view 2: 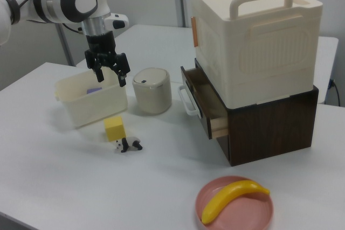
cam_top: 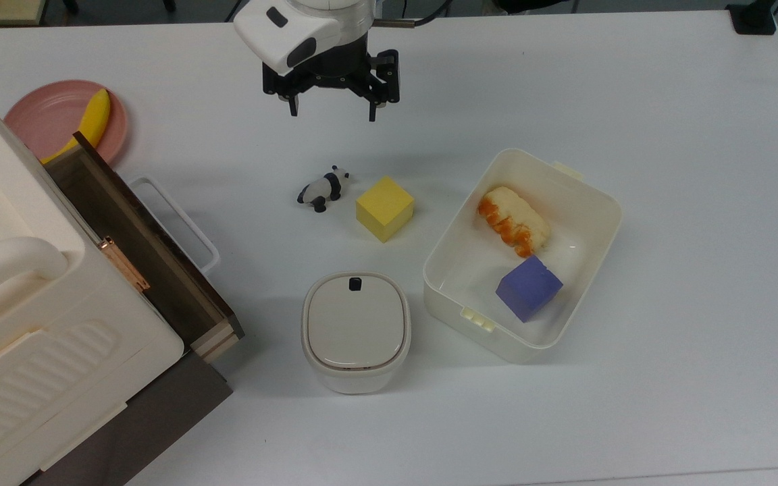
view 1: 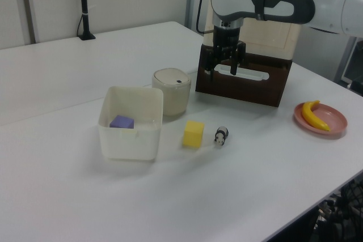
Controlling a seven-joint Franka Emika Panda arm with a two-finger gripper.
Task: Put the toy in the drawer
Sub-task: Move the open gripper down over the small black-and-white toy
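I see the panda figurine standing on the white tabletop, just beside the yellow cube, which sits at its 3 o'clock in the top view; the two look close but not touching. In the right view the panda is at the cube's 5 o'clock.

My hand hangs above the tabletop at the panda's 12 o'clock in the top view, well apart from it, fingers spread and holding nothing. In the left view the hand appears in front of the drawer.

The drawer is pulled out at the panda's 8 o'clock in the top view, dark wood with a white loop handle, under the cream cabinet. Its inside looks bare as far as I can see.

A lidded cream canister stands at the cube's 6 o'clock. The white tub at 3 o'clock holds a purple cube and an orange-and-cream piece of toy food. A pink plate with a banana lies at the drawer's 12 o'clock.
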